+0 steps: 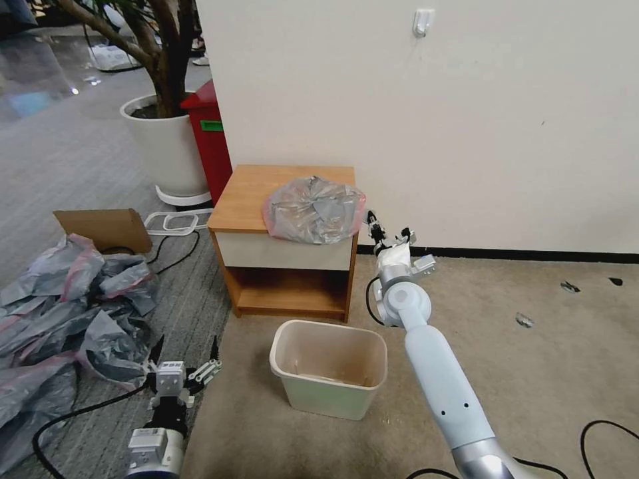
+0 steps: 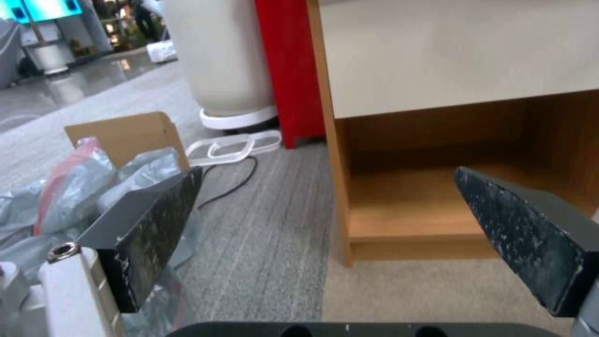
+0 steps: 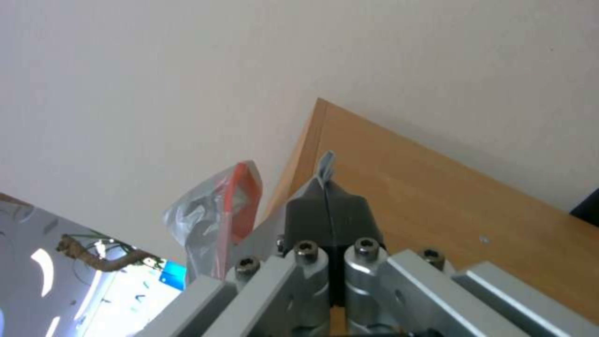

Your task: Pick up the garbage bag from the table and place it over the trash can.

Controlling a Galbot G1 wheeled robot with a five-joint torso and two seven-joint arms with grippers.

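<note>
One edge of the garbage bag (image 1: 314, 209) — lying on the table (image 1: 249, 189) — is pinched in the right gripper (image 3: 327, 187); left gripper (image 1: 186, 359) hangs wide open. Thin film may slip free before reaching the trash can (image 1: 329, 376).

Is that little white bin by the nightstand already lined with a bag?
Not lined. The bin stands upright and open on the floor, its bare walls showing, while the bag lies crumpled on the nightstand.

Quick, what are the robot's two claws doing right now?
Left gripper: open, holding nothing, low beside the trash can.
Right gripper: shut on the garbage bag, at the table edge.
</note>
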